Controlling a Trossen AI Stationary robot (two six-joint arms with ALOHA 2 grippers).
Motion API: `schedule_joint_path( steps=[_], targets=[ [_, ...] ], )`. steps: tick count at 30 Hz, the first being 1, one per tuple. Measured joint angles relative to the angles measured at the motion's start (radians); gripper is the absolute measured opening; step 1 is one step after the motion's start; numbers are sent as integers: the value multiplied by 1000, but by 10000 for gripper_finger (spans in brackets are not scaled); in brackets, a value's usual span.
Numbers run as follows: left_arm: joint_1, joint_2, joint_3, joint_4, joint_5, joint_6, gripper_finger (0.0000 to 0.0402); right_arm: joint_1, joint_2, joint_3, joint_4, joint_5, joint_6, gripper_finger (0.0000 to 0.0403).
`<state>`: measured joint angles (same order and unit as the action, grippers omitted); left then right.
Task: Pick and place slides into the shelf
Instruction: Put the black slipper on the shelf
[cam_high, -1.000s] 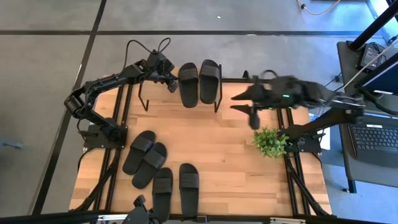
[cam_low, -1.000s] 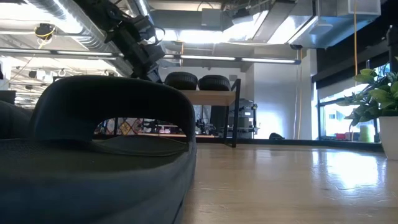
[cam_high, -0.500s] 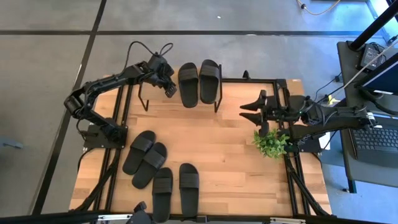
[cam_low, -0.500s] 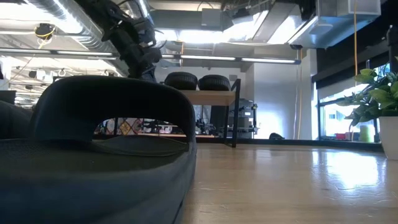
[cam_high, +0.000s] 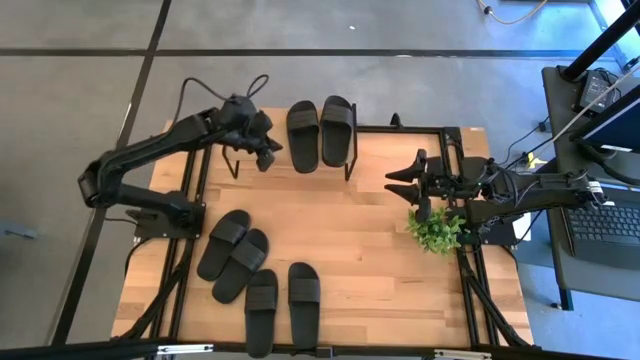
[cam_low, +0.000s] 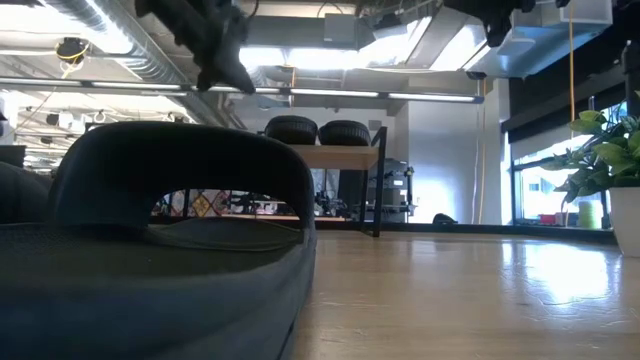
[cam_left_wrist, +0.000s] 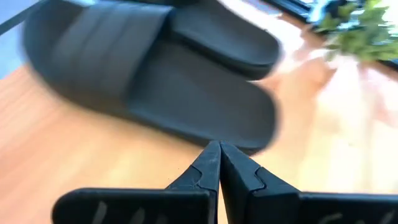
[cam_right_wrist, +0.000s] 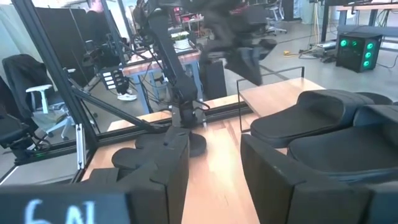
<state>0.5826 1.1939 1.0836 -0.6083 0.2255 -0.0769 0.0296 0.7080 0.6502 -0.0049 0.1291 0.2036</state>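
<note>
Two black slides (cam_high: 320, 132) lie side by side on the top plank of the shelf (cam_high: 290, 158), at the table's far edge; the low view shows the slides (cam_low: 318, 130) on the shelf (cam_low: 335, 155). Several more slides (cam_high: 255, 275) lie soles down on the near left of the table. My left gripper (cam_high: 263, 152) hovers shut over the shelf's left end, beside the shelved pair; its wrist view shows the left gripper (cam_left_wrist: 219, 148) above a slide (cam_left_wrist: 155, 74). My right gripper (cam_high: 398, 178) is open in the air right of the shelf; its wrist view shows the right gripper (cam_right_wrist: 214, 152) facing the shelved slides (cam_right_wrist: 323, 121).
A small potted plant (cam_high: 435, 228) stands at the table's right edge, just near of the right gripper. One slide (cam_low: 170, 240) fills the low view's foreground. Bare tabletop (cam_high: 350, 230) lies between the shelf and the near slides. A laptop (cam_high: 605, 220) sits off the table to the right.
My left gripper has moved a little up and toward the near edge, still over the shelf's left end. My right arm has drawn back toward the right edge and settled, its gripper staying right of the shelf. The slides have not moved.
</note>
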Motion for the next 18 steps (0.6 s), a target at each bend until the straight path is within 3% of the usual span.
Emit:
schedule_joint_path(
  steps=[7, 10, 13, 18],
  targets=[
    [-160, 13, 0, 79, -6, -52, 4, 0, 3, 0, -1, 0, -4, 145],
    [-224, 37, 0, 111, -58, -68, 4, 0, 3, 1, -1, 0, -3, 145],
    [-267, 58, 0, 130, -134, -71, 4, 0, 3, 1, -1, 0, -3, 145],
    [-306, 100, 0, 134, -142, -74, 4, 0, 3, 1, -3, 0, -3, 145]
  ],
)
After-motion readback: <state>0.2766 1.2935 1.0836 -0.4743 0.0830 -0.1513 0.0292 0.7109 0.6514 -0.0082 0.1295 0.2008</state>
